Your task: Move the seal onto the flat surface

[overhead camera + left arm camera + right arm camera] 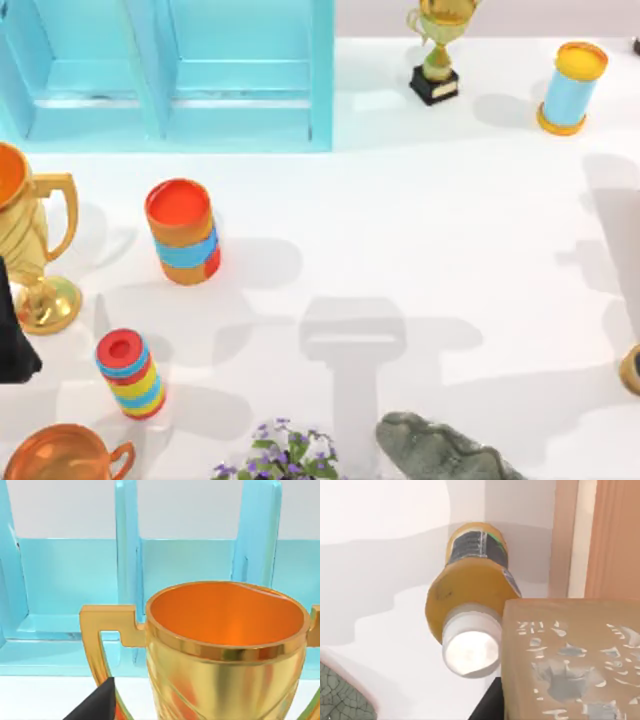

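Seal (570, 660) right up close by our right wrist, above white tabletop (440, 200); orange bottle (470, 590) beyond. Can't tell our jaws' state.

No legible text; only unreadable pale marks on the seal (570, 660).
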